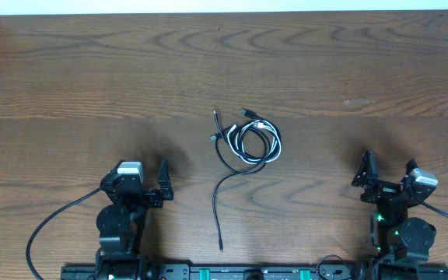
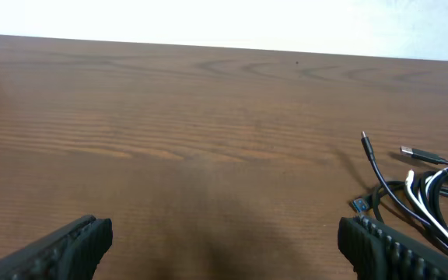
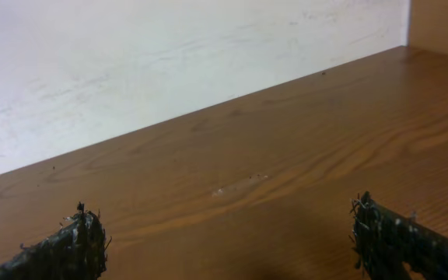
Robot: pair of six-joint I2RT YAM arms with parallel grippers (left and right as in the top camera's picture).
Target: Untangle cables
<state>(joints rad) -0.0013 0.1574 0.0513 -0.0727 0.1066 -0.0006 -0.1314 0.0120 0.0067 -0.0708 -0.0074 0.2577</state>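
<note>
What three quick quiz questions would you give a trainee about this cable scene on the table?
1. True or false: the left gripper is holding one of the thin black and white cables coiled on the brown wooden table.
2. Which wrist camera shows the cables? A: left wrist. B: right wrist. C: both.
3. Fill in: the left gripper and the right gripper both stand ____.
Key: 1 false, it is apart from them; 2 A; 3 open.
</note>
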